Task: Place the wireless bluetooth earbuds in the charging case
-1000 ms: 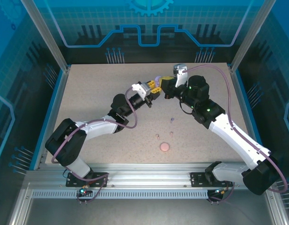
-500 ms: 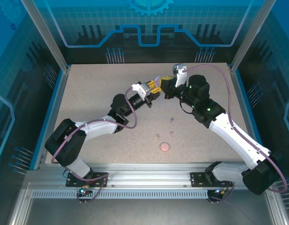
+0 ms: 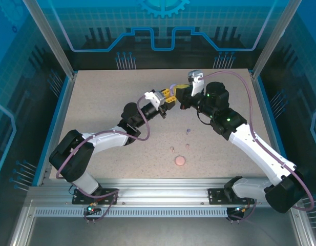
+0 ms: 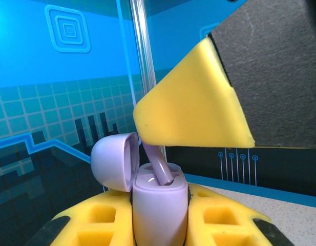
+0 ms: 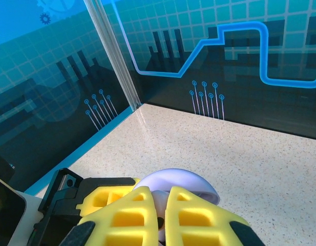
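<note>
**Purple earbud held at the mouth of the open case**

The charging case [image 4: 159, 207] is clamped upright between the yellow fingers of the left gripper [image 3: 169, 96], which is closed on its lower body. The lid [image 4: 114, 161] is swung open and is seen to the left of the case mouth in the left wrist view.

Directly above that mouth, the right gripper [image 5: 160, 207] is closed on a purple earbud [image 4: 159, 166]. Only the stem is seen below the yellow fingertips (the head is hidden between the pads). The stem is tilted, and its lower end is at the case's open top; whether it is seated in a well cannot be told. In the top view the two grippers are met tip to tip above the far middle of the table [image 3: 96, 102].

Well apart from both grippers, towards the arm bases, three loose buds are left on the table: a second purple earbud [image 3: 188, 131] nearest the right gripper, and two pink earbuds [image 3: 171, 149] [image 3: 187, 146] further towards the bases. A pink round disc [image 3: 180, 161] is seen just beyond them, nearest the bases.
</note>
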Controlling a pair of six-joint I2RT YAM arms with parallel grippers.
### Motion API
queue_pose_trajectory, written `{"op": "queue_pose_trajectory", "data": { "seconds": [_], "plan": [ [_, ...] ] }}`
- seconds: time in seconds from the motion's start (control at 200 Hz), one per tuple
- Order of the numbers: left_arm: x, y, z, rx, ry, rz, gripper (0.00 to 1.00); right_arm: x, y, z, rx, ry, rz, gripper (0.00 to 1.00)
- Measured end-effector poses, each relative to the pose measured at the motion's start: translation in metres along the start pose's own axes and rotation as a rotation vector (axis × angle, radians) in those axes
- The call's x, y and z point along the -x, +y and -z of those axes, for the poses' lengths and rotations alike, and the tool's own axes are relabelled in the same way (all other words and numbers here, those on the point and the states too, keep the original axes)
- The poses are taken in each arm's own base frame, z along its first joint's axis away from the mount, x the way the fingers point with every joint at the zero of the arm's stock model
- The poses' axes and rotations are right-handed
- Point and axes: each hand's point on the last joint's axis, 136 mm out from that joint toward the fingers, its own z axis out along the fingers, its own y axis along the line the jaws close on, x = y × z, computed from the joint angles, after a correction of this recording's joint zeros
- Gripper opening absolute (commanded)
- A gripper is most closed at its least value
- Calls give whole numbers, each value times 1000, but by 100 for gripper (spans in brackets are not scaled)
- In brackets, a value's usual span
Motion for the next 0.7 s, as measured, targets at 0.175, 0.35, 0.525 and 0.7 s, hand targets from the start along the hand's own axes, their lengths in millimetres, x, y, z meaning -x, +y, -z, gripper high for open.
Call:
{"op": "queue_pose_trajectory", "data": {
  "seconds": [0.175,0.35,0.525,0.7],
  "plan": [
    [-4,-1,0,-6,15,4,0,-4,-1,0,-1,19,25,8],
    [-6,-3,0,-11,24,8,0,-7,-2,0,-4,31,39,15],
    [-2,-2,0,-9,14,5,0,-17,-3,1,-7,76,37,31],
    [-1,-2,0,-9,8,4,0,-15,-1,4,-3,95,21,44]
  ]
}}
